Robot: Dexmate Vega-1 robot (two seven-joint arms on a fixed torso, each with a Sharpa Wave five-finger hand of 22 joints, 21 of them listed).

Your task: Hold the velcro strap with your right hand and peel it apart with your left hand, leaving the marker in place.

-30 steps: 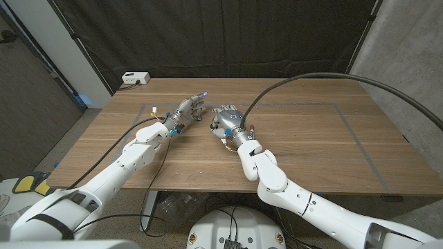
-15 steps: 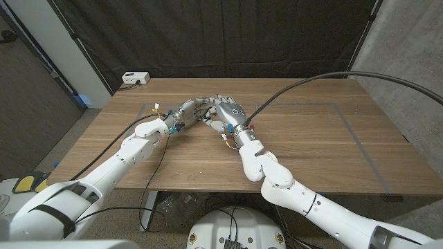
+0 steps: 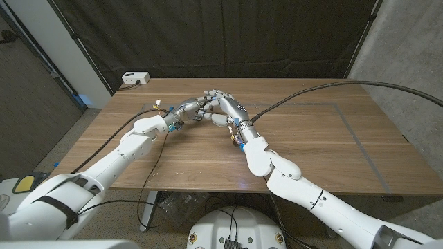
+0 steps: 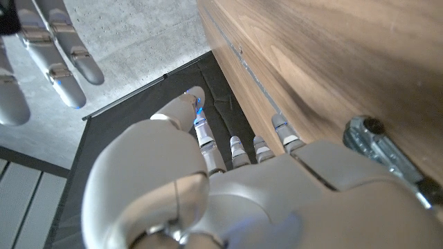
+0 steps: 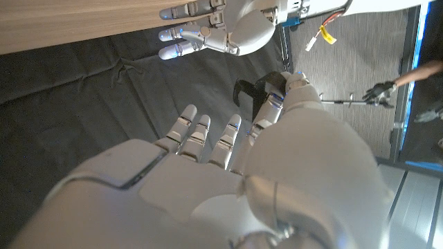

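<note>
White box (image 3: 136, 78) at table (image 3: 311, 152) far left corner, right hand (image 3: 225, 108) pinching black velcro strap (image 5: 257, 89), strap curved, left hand (image 3: 192, 109) spread, near right hand.

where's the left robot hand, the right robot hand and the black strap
left robot hand (image 3: 188, 109): head view, back of the hand
right robot hand (image 3: 227, 108): head view, back of the hand
black strap (image 5: 243, 87): right wrist view, the bent part near the thumb

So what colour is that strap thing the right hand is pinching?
Black. The strap shows best in the right wrist view, pinched in the right hand.
</note>
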